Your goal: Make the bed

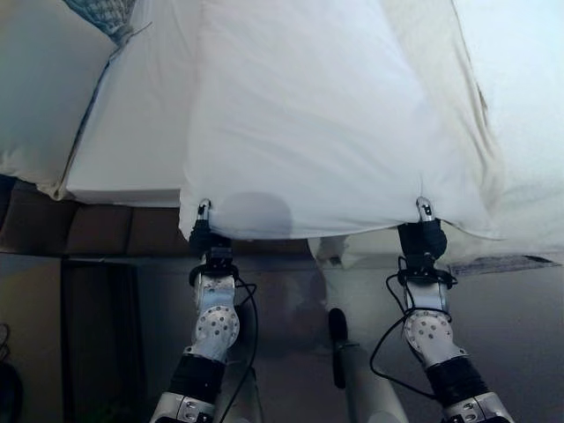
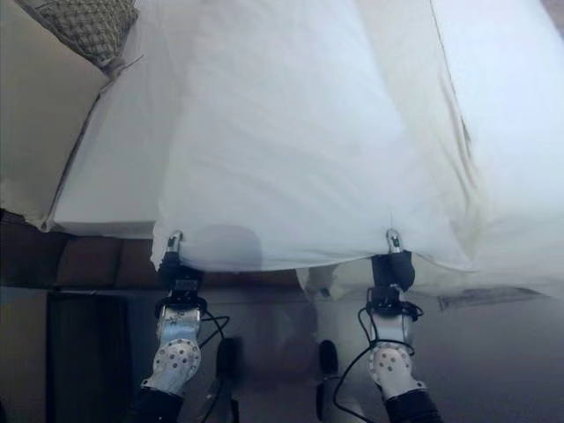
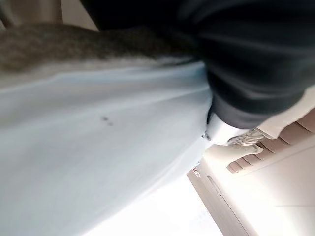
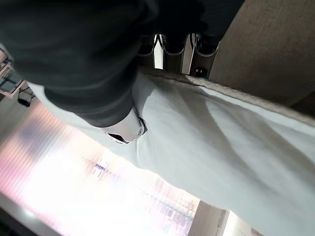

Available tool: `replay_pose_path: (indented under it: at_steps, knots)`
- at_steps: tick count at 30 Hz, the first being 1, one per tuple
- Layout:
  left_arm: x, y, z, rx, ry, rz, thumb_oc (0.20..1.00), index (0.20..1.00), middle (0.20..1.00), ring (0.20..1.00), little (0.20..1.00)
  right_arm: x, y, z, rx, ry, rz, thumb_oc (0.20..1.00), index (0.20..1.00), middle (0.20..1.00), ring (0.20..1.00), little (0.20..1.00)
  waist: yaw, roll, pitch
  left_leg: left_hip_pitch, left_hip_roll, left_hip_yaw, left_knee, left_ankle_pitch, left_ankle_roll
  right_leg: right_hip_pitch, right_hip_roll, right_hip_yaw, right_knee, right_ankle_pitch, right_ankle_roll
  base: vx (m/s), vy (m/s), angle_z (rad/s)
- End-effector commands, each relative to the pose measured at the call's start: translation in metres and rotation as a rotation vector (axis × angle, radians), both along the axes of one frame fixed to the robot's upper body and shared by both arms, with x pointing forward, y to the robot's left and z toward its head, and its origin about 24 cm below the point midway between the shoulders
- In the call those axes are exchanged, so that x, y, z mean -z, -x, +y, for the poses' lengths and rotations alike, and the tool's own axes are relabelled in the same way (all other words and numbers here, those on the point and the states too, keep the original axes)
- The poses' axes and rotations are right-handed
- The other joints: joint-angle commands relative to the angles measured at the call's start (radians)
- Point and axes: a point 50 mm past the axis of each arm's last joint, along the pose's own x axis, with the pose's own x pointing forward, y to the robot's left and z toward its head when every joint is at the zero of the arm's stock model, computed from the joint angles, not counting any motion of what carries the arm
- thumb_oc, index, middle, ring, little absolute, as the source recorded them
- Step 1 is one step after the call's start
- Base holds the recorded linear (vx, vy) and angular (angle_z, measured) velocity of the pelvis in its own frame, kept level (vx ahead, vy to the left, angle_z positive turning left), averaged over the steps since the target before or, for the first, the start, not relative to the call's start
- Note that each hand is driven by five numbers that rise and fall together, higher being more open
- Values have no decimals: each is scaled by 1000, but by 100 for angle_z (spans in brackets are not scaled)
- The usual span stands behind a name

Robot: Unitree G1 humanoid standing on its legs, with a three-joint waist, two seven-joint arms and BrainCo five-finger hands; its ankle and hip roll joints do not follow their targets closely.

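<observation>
The white duvet point(image 1: 326, 115) lay spread along the bed point(image 1: 123, 167), and its near edge was lifted off the mattress by both hands. The left hand point(image 1: 204, 231) held the near left corner and the right hand point(image 1: 425, 231) held the near right corner, so the edge hung between them almost straight, with a small sag in the middle. In the head views one silver fingertip point(image 1: 204, 210) showed above the cloth at each corner, while the dark wrist cover stayed below it. The right wrist view showed fingers point(image 4: 189, 56) curled over the hem and the thumb point(image 4: 125, 129) pressing from the other side, so this hand was pinching the duvet. The left wrist view showed the thumb point(image 3: 219, 132) against the cloth, and I judged the same pinch there.

A patterned cushion point(image 2: 88, 26) sat at the far left of the bed, and a beige cover point(image 2: 35, 115) lay on the right side.

The risk I saw was slipping: each grip took only a thin piece of hem, so a strong pull could free one corner. An uneven pull would also lay the duvet crooked.
</observation>
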Motion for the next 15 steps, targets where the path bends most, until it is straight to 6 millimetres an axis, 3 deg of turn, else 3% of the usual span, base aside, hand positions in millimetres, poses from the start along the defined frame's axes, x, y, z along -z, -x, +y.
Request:
replay_pose_path:
  at_steps: [1, 2, 3, 4, 5, 6, 7, 9, 10, 11, 12, 15]
  knots:
    - [-20, 10, 32, -113, -94, -141, 200, 200, 200, 200, 200, -11, 25, -24, 112, 44, -108, 200, 200, 200, 200, 200, -9, -11, -67, -42, -53, 6, 70, 30, -16, 31, -208, 63, -164, 182, 144, 74, 662, 29]
    - [-19, 7, 29, -94, -99, -133, 200, 200, 200, 200, 200, -11, 27, -26, 131, 38, -109, 200, 200, 200, 200, 200, -26, -20, -67, -86, -97, 22, 163, -25, -9, 53, -274, 62, -242, 288, 163, 82, 685, 46]
    - [-16, 7, 26, -76, -104, -127, 200, 200, 200, 200, 200, -13, 27, -27, 133, 37, -119, 200, 200, 200, 200, 200, -25, -22, -70, -94, -118, 38, 179, -50, 3, 56, -313, 38, -289, 370, 165, 80, 727, 89]
    - [-13, 8, 28, -74, -99, -121, 200, 200, 200, 200, 200, -17, 26, -24, 126, 60, -128, 200, 200, 200, 200, 200, -20, -27, -76, -113, -133, 74, 203, -70, 13, 41, -358, -27, -353, 477, 176, 68, 737, 78]
    - [-6, 10, 31, -72, -128, -89, 200, 200, 200, 200, 200, -16, 24, -20, 100, 68, -125, 200, 200, 200, 200, 200, 8, -25, -75, -115, -129, 126, 231, -92, 24, 70, -367, -179, -377, 448, 171, 6, 879, 26]
    - [-14, 7, 32, -82, -141, -124, 200, 200, 200, 200, 200, -21, 25, -19, 96, 63, -158, 200, 200, 200, 200, 200, -21, -24, -69, -106, -165, 132, 187, -78, 38, 54, -267, -87, -307, 326, 129, -14, 626, -63]
    - [-14, 7, 32, -82, -141, -124, 200, 200, 200, 200, 200, -22, 25, -19, 96, 63, -159, 200, 200, 200, 200, 200, -20, -26, -72, -108, -166, 134, 184, -75, 39, 47, -269, -84, -303, 326, 129, -29, 560, -73]
    - [-15, 6, 31, -85, -134, -120, 200, 200, 200, 200, 200, -17, 22, -14, 78, 64, -131, 200, 200, 200, 200, 200, -15, -29, -65, -73, -195, 176, 135, -59, 43, 46, -175, -137, -275, 230, 113, -14, 445, -32]
    - [-14, 8, 34, -105, -133, -116, 200, 200, 200, 200, 200, -16, 21, -10, 61, 70, -133, 200, 200, 200, 200, 200, -16, -35, -61, -39, -225, 195, 88, -49, 59, 40, -89, -133, -243, 178, 90, -14, 383, -24]
    - [-14, 8, 34, -105, -133, -115, 200, 200, 200, 200, 200, -16, 21, -10, 61, 70, -133, 200, 200, 200, 200, 200, -14, -36, -60, -35, -225, 197, 84, -49, 58, 40, -88, -130, -239, 175, 90, -48, 406, -46]
    - [-11, 8, 35, -132, -105, -93, 200, 200, 200, 200, 200, -16, 20, -3, 41, 59, -141, 200, 200, 200, 200, 200, -10, -39, -54, -15, -248, 222, 56, -44, 72, 40, -27, -132, -205, 144, 73, -33, 179, -38]
    - [-7, 7, 38, -171, -85, -64, 200, 200, 200, 200, 200, -12, 19, 3, 22, 72, -125, 200, 200, 200, 200, 200, -12, -34, -50, 0, -267, 237, 35, -34, 75, 29, 3, -106, -204, 144, 64, -22, 167, -33]
